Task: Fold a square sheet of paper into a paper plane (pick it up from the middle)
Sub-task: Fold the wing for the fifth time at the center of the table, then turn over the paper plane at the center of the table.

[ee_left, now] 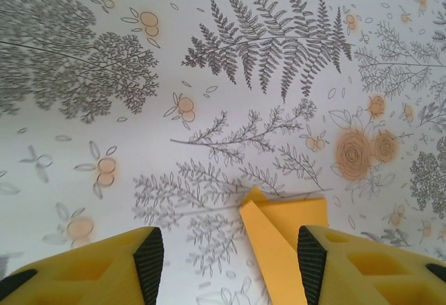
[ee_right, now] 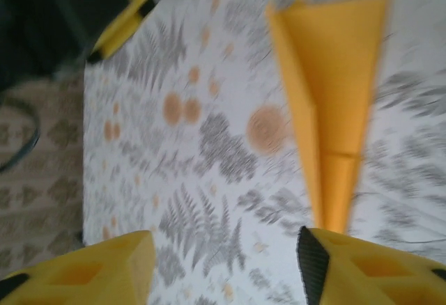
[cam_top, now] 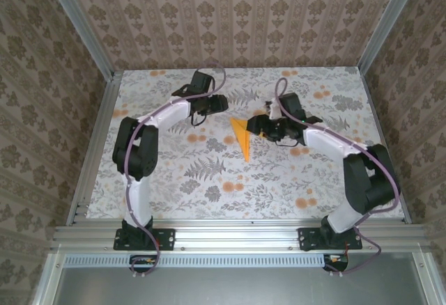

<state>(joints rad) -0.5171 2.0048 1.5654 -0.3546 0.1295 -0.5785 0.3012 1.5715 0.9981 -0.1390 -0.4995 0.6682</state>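
Item inspected: the paper plane (cam_top: 242,138), a narrow pointed dart of plain orange paper. It lies flat on the flower-printed table (cam_top: 209,180) near the middle, between the 2 arms. In the top view its broad end faces the far wall and its point faces the arm bases. A folded flap and a long crease show on it in both wrist views. The left gripper (ee_left: 230,256) stands to the left of the broad end, with its 2 yellow, black-padded fingers (ee_left: 148,255) well apart. Only printed table surface lies in the left part of the gap between them, and they have hold of nothing. In the left wrist view, a corner of the plane reaches into the gap on the side of the right-hand finger and passes out of sight at that pad. Contact there cannot be judged. The right gripper (ee_right: 226,253) stands just to the right of the plane, with its fingers (ee_right: 311,257) likewise spread wide and gripping nothing. The right wrist picture is blurred. In it a part of the plane's broad end runs down to the tip of the right-hand finger, and whether the 2 touch cannot be told. The plane rests on the table under its own weight, free of both grippers.
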